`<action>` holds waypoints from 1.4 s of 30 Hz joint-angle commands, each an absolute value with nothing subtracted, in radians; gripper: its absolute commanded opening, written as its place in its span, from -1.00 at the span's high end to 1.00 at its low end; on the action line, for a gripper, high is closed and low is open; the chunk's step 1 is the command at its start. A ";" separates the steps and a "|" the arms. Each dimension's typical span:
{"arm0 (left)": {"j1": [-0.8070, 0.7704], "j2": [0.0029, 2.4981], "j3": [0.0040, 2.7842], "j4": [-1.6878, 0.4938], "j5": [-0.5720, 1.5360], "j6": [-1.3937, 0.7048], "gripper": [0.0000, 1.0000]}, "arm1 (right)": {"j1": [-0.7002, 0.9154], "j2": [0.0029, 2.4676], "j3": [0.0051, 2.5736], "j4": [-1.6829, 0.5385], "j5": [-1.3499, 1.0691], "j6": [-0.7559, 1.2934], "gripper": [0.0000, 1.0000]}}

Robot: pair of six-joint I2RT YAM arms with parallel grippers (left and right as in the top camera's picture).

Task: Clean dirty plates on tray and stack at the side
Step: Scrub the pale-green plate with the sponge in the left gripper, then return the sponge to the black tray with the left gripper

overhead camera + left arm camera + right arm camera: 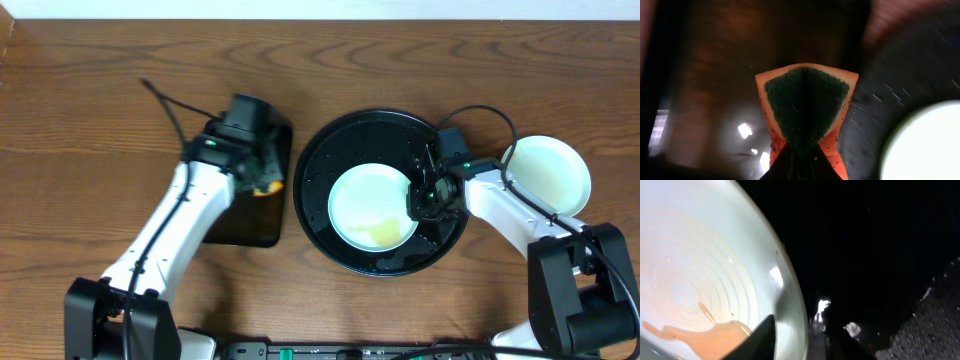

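Left gripper (262,178) is clenched on a folded orange-green sponge (807,107) above the small tray (245,228). Right gripper (421,196) straddles the right rim of a mint plate (362,203) in the round tray (318,160), jaws slightly parted. A second plate (550,175) sits on the table to the right.

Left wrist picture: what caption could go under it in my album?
The left claw pinches an orange-and-green sponge near the black tray and a pale plate.

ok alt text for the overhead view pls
A pale plate with a yellowish smear sits on a round black tray, the right pincer at its rim. The left pincer holds an orange sponge over a rectangular tray; another plate lies right.
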State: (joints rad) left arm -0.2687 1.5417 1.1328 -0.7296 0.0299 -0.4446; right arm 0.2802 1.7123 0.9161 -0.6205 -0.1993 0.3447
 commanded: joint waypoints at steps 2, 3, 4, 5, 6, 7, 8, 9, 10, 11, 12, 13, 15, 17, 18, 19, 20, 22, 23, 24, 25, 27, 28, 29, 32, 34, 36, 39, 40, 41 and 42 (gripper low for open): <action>-0.167 1.577 1.109 -0.725 0.074 -0.358 0.85 | 0.290 1.715 0.857 -0.574 -0.215 0.367 0.63; -0.151 1.588 1.109 -0.722 0.116 -0.330 0.85 | 0.290 1.715 0.845 -0.556 -0.215 0.370 0.75; -0.138 1.600 1.109 -0.720 0.151 -0.302 0.85 | 0.290 1.715 0.836 -0.542 -0.215 0.370 0.87; -0.128 1.613 1.109 -0.720 0.168 -0.285 0.85 | 0.289 1.715 0.832 -0.533 -0.215 0.370 0.97; -0.118 1.626 1.109 -0.721 0.170 -0.281 0.85 | 0.289 1.715 0.832 -0.524 -0.215 0.370 0.98; -0.110 1.639 1.109 -0.721 0.170 -0.281 0.85 | 0.289 1.715 0.832 -0.511 -0.215 0.369 0.97; -0.101 1.654 1.108 -0.722 0.170 -0.282 0.84 | 0.289 1.713 0.834 -0.499 -0.214 0.360 0.98; -0.094 1.666 1.108 -0.721 0.170 -0.282 0.85 | 0.288 1.712 0.838 -0.495 -0.210 0.352 0.98; -0.088 1.677 1.108 -0.722 0.170 -0.282 0.85 | 0.287 1.710 0.846 -0.492 -0.191 0.345 0.98; -0.082 1.686 1.108 -0.722 0.170 -0.282 0.85 | 0.287 1.707 0.854 -0.494 -0.168 0.343 0.98; -0.076 1.694 1.108 -0.722 0.169 -0.282 0.85 | 0.287 1.703 0.863 -0.496 -0.140 0.342 0.98; -0.071 1.700 1.108 -0.724 0.169 -0.282 0.84 | 0.287 1.697 0.874 -0.501 -0.110 0.341 0.98; -0.062 1.709 1.108 -0.725 0.169 -0.282 0.84 | 0.287 1.679 0.897 -0.511 -0.055 0.326 0.98; -0.060 1.711 1.108 -0.725 0.169 -0.282 0.76 | 0.288 1.651 0.923 -0.519 -0.003 0.297 0.98; -0.060 1.711 1.108 -0.725 0.169 -0.281 0.75 | 0.288 1.634 0.933 -0.520 0.021 0.282 0.98; -0.060 1.711 1.108 -0.725 0.169 -0.282 0.74 | 0.288 1.616 0.944 -0.520 0.043 0.266 0.98; -0.060 1.711 1.108 -0.725 0.169 -0.281 0.74 | 0.288 1.595 0.953 -0.520 0.064 0.251 0.98; -0.060 1.711 1.108 -0.725 0.169 -0.282 0.74 | 0.290 1.547 0.968 -0.518 0.108 0.213 0.97; -0.060 1.711 1.108 -0.725 0.169 -0.282 0.77 | 0.290 1.524 0.973 -0.518 0.130 0.193 0.98; -0.060 1.711 1.108 -0.725 0.169 -0.282 0.84 | 0.290 1.501 0.976 -0.517 0.151 0.174 0.98; -0.060 1.711 1.108 -0.725 0.169 -0.281 0.85 | 0.290 1.475 0.976 -0.516 0.179 0.154 0.97; -0.060 1.711 1.108 -0.725 0.170 -0.281 0.85 | 0.290 1.432 0.976 -0.516 0.226 0.121 0.98; -0.060 1.711 1.107 -0.725 0.170 -0.281 0.85 | 0.290 1.413 0.976 -0.516 0.245 0.104 0.97; -0.060 1.711 1.105 -0.725 0.173 -0.278 0.85 | 0.294 1.395 0.976 -0.516 0.268 0.089 0.98; -0.060 1.712 1.099 -0.713 0.219 -0.234 0.85 | 0.320 1.345 0.976 -0.516 0.376 0.040 0.97; -0.060 1.712 1.091 -0.695 0.251 -0.213 0.85 | 0.349 1.322 0.976 -0.514 0.466 0.015 0.98; -0.060 1.712 1.076 -0.669 0.255 -0.213 0.85 | 0.390 1.308 0.976 -0.511 0.541 -0.015 0.98; -0.059 1.712 1.048 -0.623 0.277 -0.206 0.85 | 0.448 1.305 0.976 -0.508 0.661 -0.047 0.98; -0.057 1.712 1.039 -0.611 0.298 -0.194 0.85 | 0.467 1.306 0.976 -0.508 0.701 -0.051 0.98; -0.052 1.713 1.032 -0.599 0.321 -0.183 0.85 | 0.488 1.306 0.976 -0.506 0.743 -0.051 0.98; -0.048 1.713 1.028 -0.592 0.338 -0.176 0.85 | 0.506 1.305 0.976 -0.504 0.780 -0.052 0.98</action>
